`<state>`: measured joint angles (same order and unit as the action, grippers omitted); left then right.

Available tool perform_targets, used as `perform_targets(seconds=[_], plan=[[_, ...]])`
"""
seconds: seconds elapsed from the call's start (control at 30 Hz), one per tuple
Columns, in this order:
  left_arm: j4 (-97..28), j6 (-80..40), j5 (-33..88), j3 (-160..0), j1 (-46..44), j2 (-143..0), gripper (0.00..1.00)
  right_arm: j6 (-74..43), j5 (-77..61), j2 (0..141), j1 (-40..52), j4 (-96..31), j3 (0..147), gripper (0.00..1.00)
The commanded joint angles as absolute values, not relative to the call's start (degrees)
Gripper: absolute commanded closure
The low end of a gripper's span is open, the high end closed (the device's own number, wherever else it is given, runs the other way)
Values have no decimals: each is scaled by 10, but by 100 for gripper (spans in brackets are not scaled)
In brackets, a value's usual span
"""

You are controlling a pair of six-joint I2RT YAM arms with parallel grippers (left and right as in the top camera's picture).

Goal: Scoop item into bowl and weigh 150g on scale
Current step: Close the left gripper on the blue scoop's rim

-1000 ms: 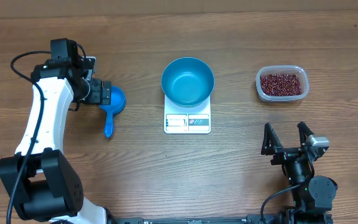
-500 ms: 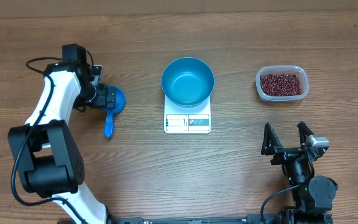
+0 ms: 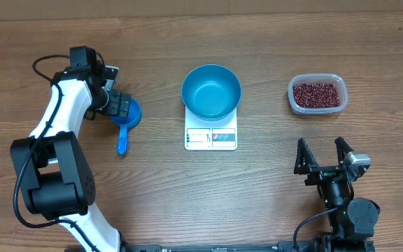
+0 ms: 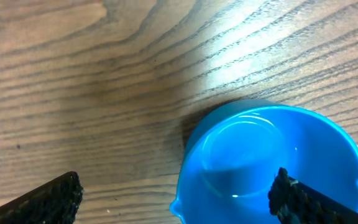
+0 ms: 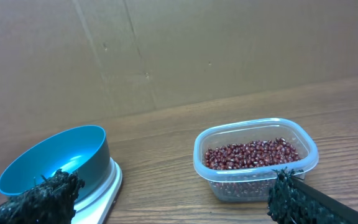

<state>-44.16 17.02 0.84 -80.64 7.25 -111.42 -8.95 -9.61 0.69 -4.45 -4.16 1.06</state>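
The bright-blue bowl [image 3: 211,91] stands empty on the white scale [image 3: 210,137] at mid-table; both also show in the right wrist view, bowl [image 5: 55,158] on scale [image 5: 107,186]. The item, dark red-brown beans [image 3: 317,93], fills a clear tub [image 5: 253,155] at the right. My left gripper [image 3: 119,105] is open above a small blue scoop [image 3: 126,119]. In the left wrist view one fingertip [image 4: 294,199] hangs over the scoop's cup [image 4: 260,149], the other over bare wood; the gripper [image 4: 176,198] holds nothing. My right gripper [image 3: 322,155] rests open and empty near the front edge, facing the tub.
The scoop's handle [image 3: 122,140] points toward the table's front. A cardboard wall [image 5: 179,50] rises behind the table. Bare wood lies between the scale and the tub.
My left arm has swung round and its open gripper has edged right over the scoop's cup. The right arm, bowl, scale and tub have not moved.
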Motion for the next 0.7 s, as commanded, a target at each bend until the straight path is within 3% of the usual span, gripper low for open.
perform_targets(seconds=[0.0,0.67], plan=[[-438,221,21,-818,75,-1121,0,-85,-90,2,-45,-40,4,0],[-419,227,57,-807,75,-1130,1,-85,-90,2,-45,-40,4,0]])
